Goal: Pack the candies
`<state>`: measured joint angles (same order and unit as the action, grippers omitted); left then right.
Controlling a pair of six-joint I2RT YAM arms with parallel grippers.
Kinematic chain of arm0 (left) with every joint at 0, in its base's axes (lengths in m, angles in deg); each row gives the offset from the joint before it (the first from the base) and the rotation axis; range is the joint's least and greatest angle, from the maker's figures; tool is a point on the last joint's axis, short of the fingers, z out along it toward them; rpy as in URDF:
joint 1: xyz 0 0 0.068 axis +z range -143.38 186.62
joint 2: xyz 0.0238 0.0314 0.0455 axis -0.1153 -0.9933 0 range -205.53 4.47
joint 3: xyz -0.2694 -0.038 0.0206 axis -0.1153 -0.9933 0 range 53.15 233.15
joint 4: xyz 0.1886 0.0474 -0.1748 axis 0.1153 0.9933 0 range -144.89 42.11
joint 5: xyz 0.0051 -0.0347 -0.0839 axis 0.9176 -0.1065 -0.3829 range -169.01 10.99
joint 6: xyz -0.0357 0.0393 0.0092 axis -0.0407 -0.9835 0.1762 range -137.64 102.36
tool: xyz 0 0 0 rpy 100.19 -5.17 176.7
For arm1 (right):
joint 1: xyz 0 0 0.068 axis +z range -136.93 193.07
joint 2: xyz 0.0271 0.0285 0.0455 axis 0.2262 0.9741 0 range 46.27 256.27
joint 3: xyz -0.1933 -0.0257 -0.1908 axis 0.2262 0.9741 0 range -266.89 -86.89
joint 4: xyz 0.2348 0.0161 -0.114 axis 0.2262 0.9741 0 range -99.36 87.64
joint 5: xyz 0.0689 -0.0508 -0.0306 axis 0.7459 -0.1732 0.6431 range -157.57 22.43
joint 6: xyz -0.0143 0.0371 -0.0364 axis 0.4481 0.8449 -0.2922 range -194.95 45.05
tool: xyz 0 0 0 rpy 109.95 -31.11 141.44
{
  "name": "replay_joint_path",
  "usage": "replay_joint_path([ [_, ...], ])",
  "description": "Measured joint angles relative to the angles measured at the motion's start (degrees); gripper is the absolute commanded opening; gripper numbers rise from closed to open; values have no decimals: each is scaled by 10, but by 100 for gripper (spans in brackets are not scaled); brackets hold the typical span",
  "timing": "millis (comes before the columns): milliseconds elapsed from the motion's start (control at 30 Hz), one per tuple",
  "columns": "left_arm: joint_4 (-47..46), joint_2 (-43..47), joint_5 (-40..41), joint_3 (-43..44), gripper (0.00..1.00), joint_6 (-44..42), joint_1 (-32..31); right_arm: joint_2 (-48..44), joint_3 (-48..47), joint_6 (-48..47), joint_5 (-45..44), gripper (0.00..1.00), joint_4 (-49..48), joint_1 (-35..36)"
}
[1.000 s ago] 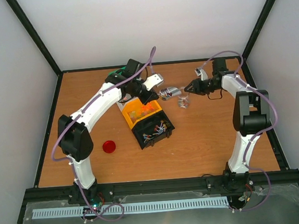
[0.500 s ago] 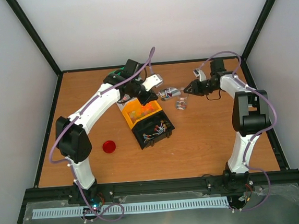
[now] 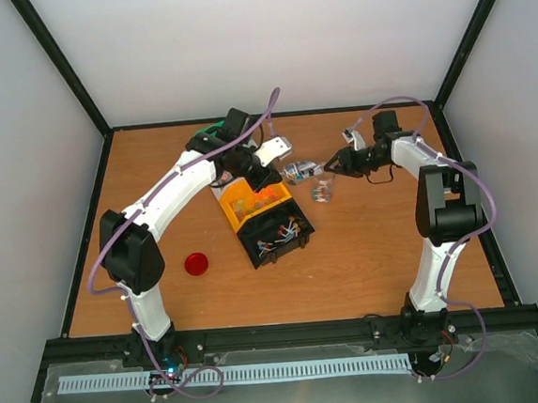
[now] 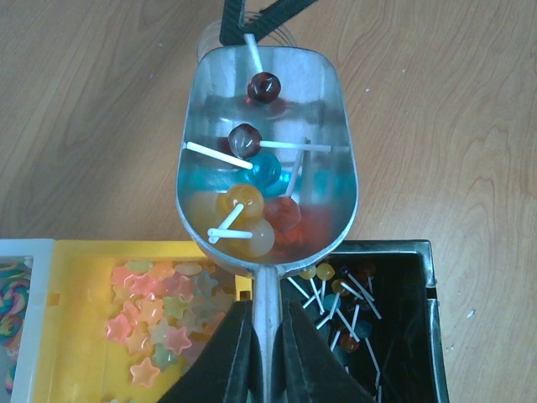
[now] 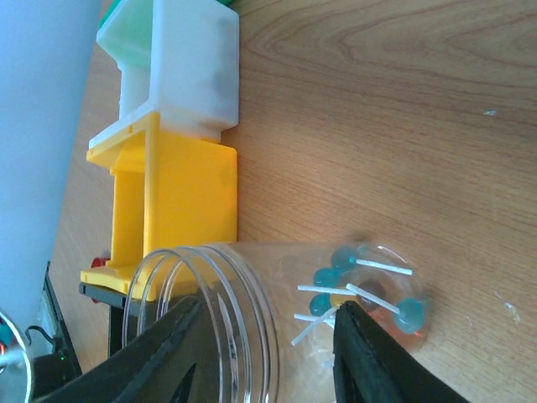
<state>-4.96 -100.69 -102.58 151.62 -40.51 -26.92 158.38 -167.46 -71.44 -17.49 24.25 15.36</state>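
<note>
Transfer of lollipops (image 4: 252,201) by metal scoop (image 4: 267,159). The left end effector (image 4: 267,340), almost closed, pinches the scoop handle so the laden bowl sits level over the worktop (image 4: 84,101), beside the black bin (image 4: 430,336) at lower right. The right end effector (image 5: 268,361), part open, clasps a tilted clear jar (image 5: 226,294), its mouth offered to the scoop; a few lollipops lie at its base.

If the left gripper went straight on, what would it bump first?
The left gripper grips a scoop that leads the way. Just past its tip sits the clear jar in the right gripper, so probably that jar first; depth is unclear.
</note>
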Motion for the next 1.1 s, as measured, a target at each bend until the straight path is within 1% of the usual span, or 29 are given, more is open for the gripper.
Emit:
replay_joint_path([
  [333,16,-3,4,8,1,-8,0,-4,-51,-14,-10,45,14,-1],
  [633,53,-39,15,61,1,-17,0,-27,-46,-18,-12,46,14,-1],
  [867,96,-79,25,136,1,-20,-1,-28,-37,-21,-13,46,14,-1],
  [1100,129,-100,36,168,1,-32,-7,-28,-37,-22,-13,46,14,-1],
])
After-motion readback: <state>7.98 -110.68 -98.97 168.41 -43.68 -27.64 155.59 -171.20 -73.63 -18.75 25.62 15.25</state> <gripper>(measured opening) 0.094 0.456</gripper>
